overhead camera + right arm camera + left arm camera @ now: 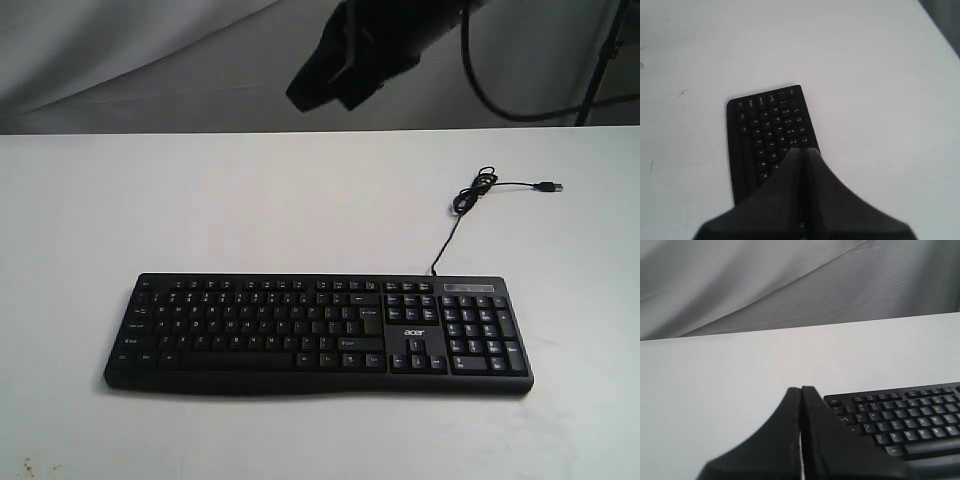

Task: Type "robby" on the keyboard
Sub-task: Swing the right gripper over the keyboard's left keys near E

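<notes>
Our left gripper has its two fingers pressed flat together, holding nothing, and our right gripper is likewise closed on itself. Neither tip rests on a key. The left one sits off the keyboard near its escape-key corner, and the right one looks down on one end of the keys from well above. A dark, blurred arm part hangs high in the exterior view; it belongs to our right arm.

We judge the typing not yet begun — no key is being pressed, so all five letters of "robby" seem to remain.

The keyboard lies flat on the white surface, its long axis running side to side across the exterior view. The number pad is at the right end and the space bar row faces the camera. Its cable leaves the far edge and ends in a loose coil, the plug lying free.
</notes>
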### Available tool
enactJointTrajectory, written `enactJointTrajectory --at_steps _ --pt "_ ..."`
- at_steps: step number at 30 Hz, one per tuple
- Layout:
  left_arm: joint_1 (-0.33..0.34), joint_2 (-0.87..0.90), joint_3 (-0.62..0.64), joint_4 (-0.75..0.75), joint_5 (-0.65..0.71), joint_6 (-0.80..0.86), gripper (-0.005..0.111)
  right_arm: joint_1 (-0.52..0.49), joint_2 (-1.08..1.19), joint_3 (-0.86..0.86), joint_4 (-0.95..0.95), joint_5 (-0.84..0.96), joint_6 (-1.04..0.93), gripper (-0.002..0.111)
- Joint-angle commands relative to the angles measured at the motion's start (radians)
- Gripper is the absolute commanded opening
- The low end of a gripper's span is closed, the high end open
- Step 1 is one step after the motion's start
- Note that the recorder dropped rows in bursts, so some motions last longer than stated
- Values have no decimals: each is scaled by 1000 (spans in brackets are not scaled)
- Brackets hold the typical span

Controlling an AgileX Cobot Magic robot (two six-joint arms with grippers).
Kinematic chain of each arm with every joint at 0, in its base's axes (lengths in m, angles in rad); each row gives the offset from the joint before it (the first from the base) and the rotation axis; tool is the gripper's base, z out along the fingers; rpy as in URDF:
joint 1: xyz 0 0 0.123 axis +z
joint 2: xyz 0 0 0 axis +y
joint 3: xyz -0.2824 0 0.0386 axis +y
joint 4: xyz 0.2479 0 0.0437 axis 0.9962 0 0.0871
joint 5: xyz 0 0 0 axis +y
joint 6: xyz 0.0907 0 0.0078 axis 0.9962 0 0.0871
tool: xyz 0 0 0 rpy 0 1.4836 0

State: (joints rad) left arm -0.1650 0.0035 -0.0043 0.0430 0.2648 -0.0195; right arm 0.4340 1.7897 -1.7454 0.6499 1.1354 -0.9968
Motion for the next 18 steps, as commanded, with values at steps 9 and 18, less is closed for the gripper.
enactJointTrajectory --at_steps 9,18 --pt "-6 -3 4 5 -5 -3 0 224 253 -7 -123 -231 -80 0" --pt "-6 -3 4 5 -5 -3 0 253 424 -8 -150 -362 -93 0"
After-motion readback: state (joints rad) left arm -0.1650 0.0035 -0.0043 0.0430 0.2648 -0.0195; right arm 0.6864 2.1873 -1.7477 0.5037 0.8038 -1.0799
